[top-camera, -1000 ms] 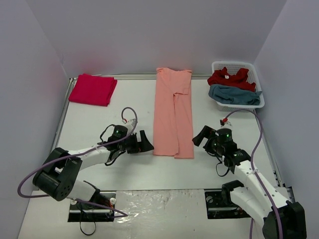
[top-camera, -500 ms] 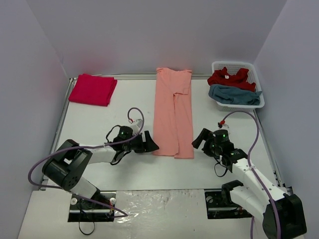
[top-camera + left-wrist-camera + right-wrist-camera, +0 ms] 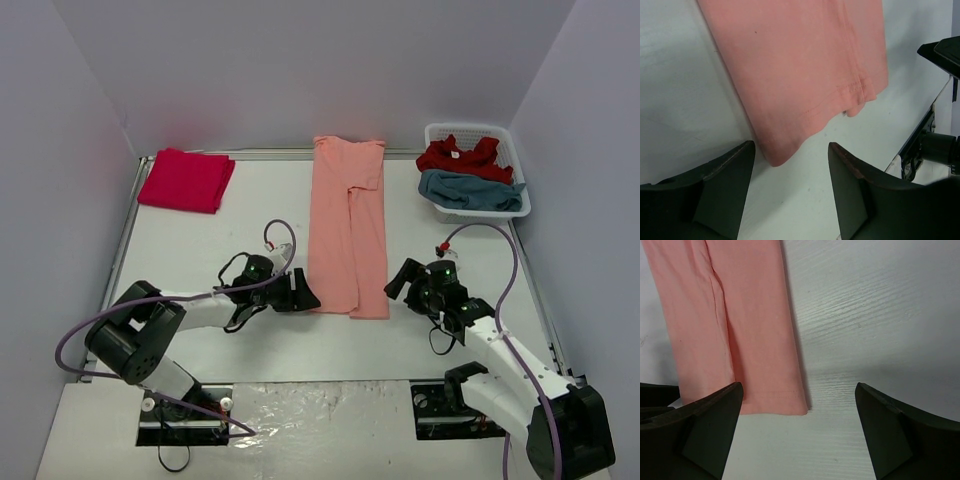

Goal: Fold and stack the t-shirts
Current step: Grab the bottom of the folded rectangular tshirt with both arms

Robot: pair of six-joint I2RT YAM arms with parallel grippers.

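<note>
The salmon-orange cloth t-shirt [image 3: 347, 225], a long folded strip, points away from both grippers. Its near left corner lies between the parted jaws of the left gripper [image 3: 790, 165]; the right gripper [image 3: 799, 400], jaws wide apart, stands beside its near right corner.

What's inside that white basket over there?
The basket holds a crumpled red shirt toward the back and a teal-blue shirt in front. Anything beneath them is covered.
</note>
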